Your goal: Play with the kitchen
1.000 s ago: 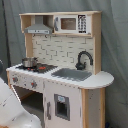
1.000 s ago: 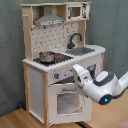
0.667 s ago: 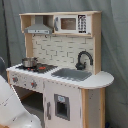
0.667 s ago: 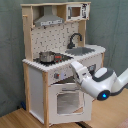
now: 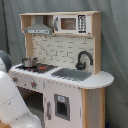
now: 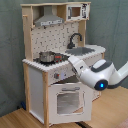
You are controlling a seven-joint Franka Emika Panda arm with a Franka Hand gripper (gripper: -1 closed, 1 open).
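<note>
White arm (image 6: 95, 74) at the kitchen (image 6: 60, 65) knob panel, pincer state hidden, no legible writing

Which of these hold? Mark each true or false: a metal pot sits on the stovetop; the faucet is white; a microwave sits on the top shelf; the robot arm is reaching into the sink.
1. A small metal pot sits on the stovetop of the white and light-wood toy kitchen. True.
2. The curved faucet is white. False: it is black.
3. A toy microwave sits on the top shelf. True.
4. The white robot arm reaches into the grey sink. False: it is in front of the kitchen, by the knobs.
</note>
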